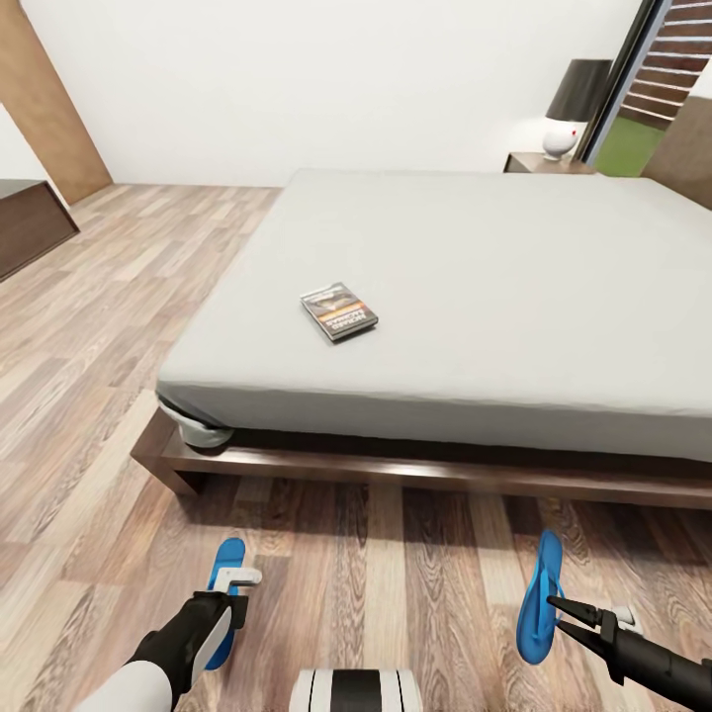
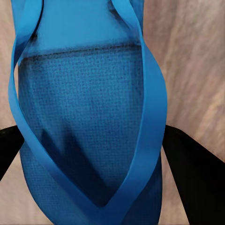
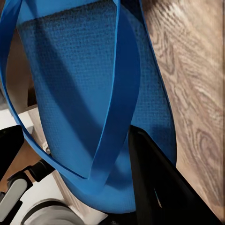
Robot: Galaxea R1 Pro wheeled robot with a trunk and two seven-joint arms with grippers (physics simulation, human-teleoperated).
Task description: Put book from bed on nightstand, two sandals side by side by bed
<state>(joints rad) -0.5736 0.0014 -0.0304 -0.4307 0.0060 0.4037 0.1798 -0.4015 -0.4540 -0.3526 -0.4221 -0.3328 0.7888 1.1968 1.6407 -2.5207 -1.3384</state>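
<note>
The left claw (image 1: 233, 593) holds one sandal above the floor; its wrist view shows dark fingers (image 2: 197, 178) closed on either side of the blue sole. The right claw (image 1: 556, 605) has thin black fingers at the edge of the other sandal (image 1: 541, 611), which stands tilted on its side above the planks. Its wrist view shows one black finger (image 3: 154, 183) lying against the sole beneath the strap; the opposing finger shows at the left edge, and the lifted sandal points to a closed hold.

Both sandals are bright blue with a woven, gridded footbed and smooth thong straps meeting in a V. They are held well apart above the grained wood-plank floor (image 1: 396, 583), just before the bed (image 1: 475, 287).

The bed is a flat pale grey mattress on a dark brown frame. The book (image 1: 339, 311) lies flat on it near the corner, its lettering too small to read. Far beyond, a nightstand (image 1: 539, 163), partly cut off by the mattress, carries a dark-shaded lamp (image 1: 574, 104).
</note>
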